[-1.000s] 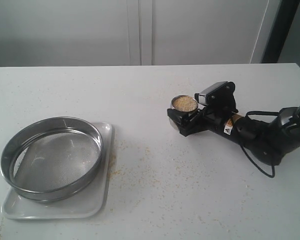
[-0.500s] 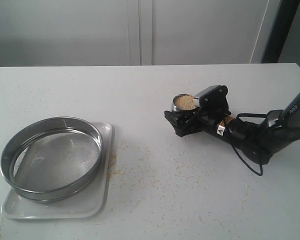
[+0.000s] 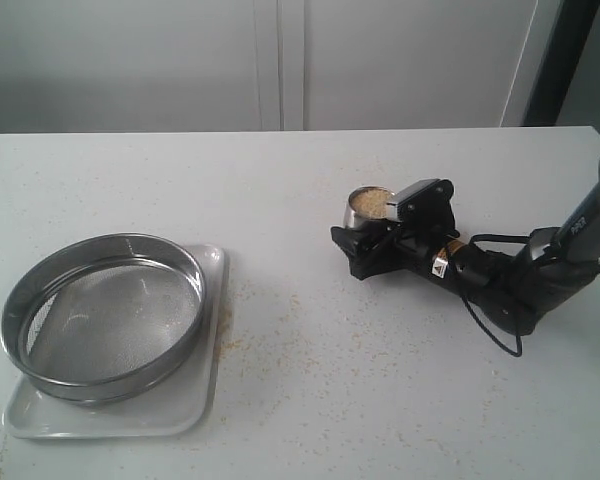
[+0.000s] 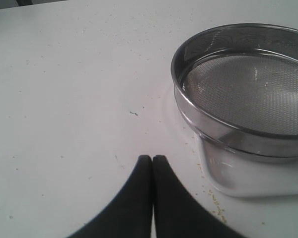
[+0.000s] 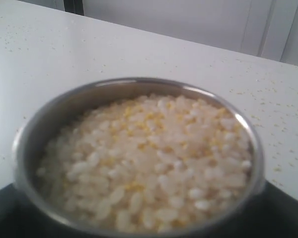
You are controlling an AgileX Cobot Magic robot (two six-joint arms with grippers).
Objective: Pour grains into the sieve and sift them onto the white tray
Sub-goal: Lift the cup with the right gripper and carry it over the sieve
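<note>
My left gripper (image 4: 152, 159) hangs low over the table (image 3: 310, 400) just beside the sieve (image 3: 110, 320), fingertips pressed together. The sieve sits on the white tray (image 3: 195, 408) at the table's left side, with stray specks scattered on the table along the tray's right edge. Well apart on the right, my right gripper (image 3: 365, 242) has its jaws either side of a small steel cup (image 3: 358, 212) filled with the grains (image 5: 149, 158); I cannot tell whether they actually clamp it
</note>
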